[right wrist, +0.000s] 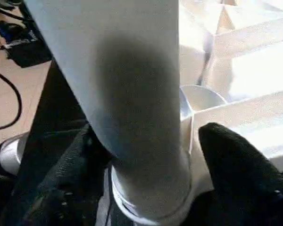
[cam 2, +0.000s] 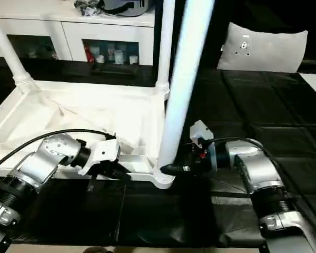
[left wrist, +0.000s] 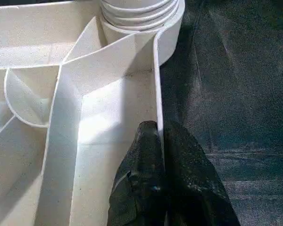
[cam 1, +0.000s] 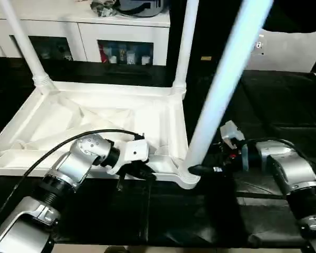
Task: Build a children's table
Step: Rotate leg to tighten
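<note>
The children's table lies upside down on the black mat, its square top (cam 1: 95,118) showing the ribbed underside. Two legs stand in the far corner sockets, one on the left (cam 1: 26,47) and one on the right (cam 1: 185,47). A third leg (cam 1: 226,84) rises tilted from the near right socket (cam 1: 187,178). My left gripper (cam 1: 139,173) is shut on the thin near rim of the top (left wrist: 156,84), one finger (left wrist: 137,179) on each side. My right gripper (right wrist: 146,141) is open around the base of the third leg (right wrist: 132,84), and one finger (right wrist: 240,165) stands slightly off it.
A white cabinet with glass doors (cam 1: 121,37) stands along the back. A white cushion (cam 2: 263,47) leans at the back right. Black mat (cam 1: 274,105) stretches to the right of the table. A black cable (cam 1: 58,147) loops over my left forearm.
</note>
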You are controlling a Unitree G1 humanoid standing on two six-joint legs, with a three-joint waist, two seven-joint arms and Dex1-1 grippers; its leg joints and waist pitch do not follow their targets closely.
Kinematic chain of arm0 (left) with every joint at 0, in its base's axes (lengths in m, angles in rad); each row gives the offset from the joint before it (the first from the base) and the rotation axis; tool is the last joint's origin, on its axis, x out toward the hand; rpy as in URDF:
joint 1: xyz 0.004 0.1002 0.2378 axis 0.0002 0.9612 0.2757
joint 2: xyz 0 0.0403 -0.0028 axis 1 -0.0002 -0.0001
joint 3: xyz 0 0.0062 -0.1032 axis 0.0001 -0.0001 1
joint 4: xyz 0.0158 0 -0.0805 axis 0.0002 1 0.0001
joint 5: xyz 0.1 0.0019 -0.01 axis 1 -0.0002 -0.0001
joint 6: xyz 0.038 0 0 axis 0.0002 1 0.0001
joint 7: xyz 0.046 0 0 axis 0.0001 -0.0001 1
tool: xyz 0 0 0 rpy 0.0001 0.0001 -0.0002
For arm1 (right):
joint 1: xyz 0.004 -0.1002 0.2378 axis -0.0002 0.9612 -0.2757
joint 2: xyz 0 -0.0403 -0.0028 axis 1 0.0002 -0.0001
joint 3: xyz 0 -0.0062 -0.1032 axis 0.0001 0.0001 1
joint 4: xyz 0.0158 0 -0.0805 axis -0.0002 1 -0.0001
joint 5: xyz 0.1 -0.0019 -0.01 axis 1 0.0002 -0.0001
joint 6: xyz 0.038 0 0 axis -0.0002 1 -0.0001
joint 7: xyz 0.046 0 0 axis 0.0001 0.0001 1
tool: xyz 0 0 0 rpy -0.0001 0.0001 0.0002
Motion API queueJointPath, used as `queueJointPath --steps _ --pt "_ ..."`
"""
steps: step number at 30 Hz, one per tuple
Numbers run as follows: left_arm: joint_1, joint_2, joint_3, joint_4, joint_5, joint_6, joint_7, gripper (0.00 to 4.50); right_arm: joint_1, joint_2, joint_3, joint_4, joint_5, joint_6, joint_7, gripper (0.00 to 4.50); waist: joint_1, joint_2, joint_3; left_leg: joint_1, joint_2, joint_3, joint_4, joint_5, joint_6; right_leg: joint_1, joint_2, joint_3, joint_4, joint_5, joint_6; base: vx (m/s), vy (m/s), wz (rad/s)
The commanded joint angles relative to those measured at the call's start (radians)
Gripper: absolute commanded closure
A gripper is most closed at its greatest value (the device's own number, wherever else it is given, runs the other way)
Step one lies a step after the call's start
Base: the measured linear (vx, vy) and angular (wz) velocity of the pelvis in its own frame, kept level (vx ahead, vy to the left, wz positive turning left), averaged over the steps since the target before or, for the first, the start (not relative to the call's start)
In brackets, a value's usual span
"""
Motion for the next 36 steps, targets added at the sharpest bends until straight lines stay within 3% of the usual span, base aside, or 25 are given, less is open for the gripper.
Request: queueJointPath --steps 1,11,18,21,22,25,26,28,31,32,35,36 --pt "0.006 -0.003 -0.027 -0.041 -0.006 -0.023 -0.035 4.50 0.002 0.010 0.005 -0.003 0.008 -0.006 0.008 1.53 -0.005 -0.002 -0.065 0.002 0.038 -0.004 -0.064 -0.144 0.056 0.059 -0.087 0.057 -0.069 -0.278 -0.159 0.000 0.000 0.00" --pt "0.029 -0.014 -0.005 -0.062 -0.028 0.022 -0.011 4.50 0.027 0.031 0.015 -0.036 0.032 0.025 0.011 2.40 -0.004 0.002 -0.064 0.002 0.037 -0.005 -0.065 -0.149 0.050 0.060 -0.086 0.056 -0.071 -0.289 -0.150 0.000 0.000 0.00" --pt "0.038 -0.065 0.054 -0.096 -0.067 0.150 0.081 4.50 0.062 0.062 -0.001 -0.109 0.068 0.102 -0.049 2.45 -0.003 -0.001 -0.065 0.004 0.038 -0.004 -0.065 -0.143 0.050 0.058 -0.085 0.057 -0.072 -0.295 -0.148 0.000 0.000 0.00" --pt "0.034 -0.117 0.093 -0.113 -0.069 0.247 0.184 4.50 0.039 0.110 -0.011 -0.083 0.012 0.136 -0.212 2.46 -0.011 0.000 -0.060 0.003 0.036 -0.005 -0.068 -0.156 0.036 0.056 -0.085 0.056 -0.076 -0.327 -0.144 0.000 0.000 0.00" --pt "0.031 -0.140 0.106 -0.117 -0.063 0.285 0.234 4.50 0.023 0.134 -0.013 -0.056 -0.019 0.133 -0.285 2.46 -0.015 -0.003 -0.058 0.003 0.030 -0.007 -0.068 -0.169 0.027 0.059 -0.088 0.052 -0.084 -0.388 -0.124 0.000 0.000 0.00" --pt "0.012 -0.219 0.146 -0.114 -0.047 0.381 0.387 4.50 -0.043 0.220 -0.045 0.047 -0.080 0.162 -0.521 2.46 -0.045 -0.005 -0.058 -0.001 0.023 -0.009 -0.066 -0.169 0.013 0.060 -0.088 0.047 -0.096 -0.466 -0.087 0.000 0.000 0.00" --pt "0.008 -0.235 0.154 -0.111 -0.044 0.394 0.415 4.50 -0.053 0.236 -0.053 0.063 -0.084 0.167 -0.558 2.48 -0.058 -0.006 -0.058 -0.005 0.022 -0.010 -0.066 -0.161 0.014 0.061 -0.086 0.047 -0.094 -0.455 -0.092 0.000 0.000 0.00" --pt "0.000 -0.256 0.163 -0.104 -0.043 0.405 0.447 4.50 -0.069 0.259 -0.067 0.086 -0.085 0.181 -0.609 2.48 -0.065 -0.008 -0.059 -0.001 0.018 -0.007 -0.061 -0.162 0.031 0.057 -0.084 0.048 -0.098 -0.451 -0.090 0.000 0.000 0.00" --pt "-0.027 -0.310 0.187 -0.077 -0.027 0.416 0.550 4.50 -0.117 0.315 -0.110 0.166 -0.094 0.138 -0.753 2.48 -0.072 -0.004 -0.062 -0.004 0.020 -0.007 -0.062 -0.139 0.043 0.057 -0.080 0.048 -0.094 -0.410 -0.101 0.000 0.000 0.00" --pt "-0.034 -0.315 0.182 -0.070 -0.011 0.411 0.571 4.50 -0.128 0.327 -0.123 0.185 -0.092 0.112 -0.777 1.81 -0.073 -0.006 -0.064 -0.005 0.024 -0.008 -0.062 -0.129 0.046 0.058 -0.082 0.049 -0.088 -0.377 -0.109 0.000 0.000 0.00" --pt "-0.034 -0.300 0.162 -0.075 0.028 0.406 0.588 4.50 -0.139 0.347 -0.141 0.190 -0.092 0.086 -0.772 1.74 -0.073 -0.003 -0.068 -0.008 0.028 -0.007 -0.061 -0.099 0.060 0.061 -0.083 0.054 -0.075 -0.267 -0.147 0.000 0.000 0.00" --pt "-0.033 -0.298 0.161 -0.075 0.030 0.405 0.588 4.50 -0.138 0.346 -0.139 0.188 -0.093 0.084 -0.768 1.45 -0.071 -0.003 -0.070 -0.007 0.029 -0.007 -0.060 -0.084 0.066 0.063 -0.083 0.055 -0.067 -0.220 -0.163 0.000 0.000 0.00"
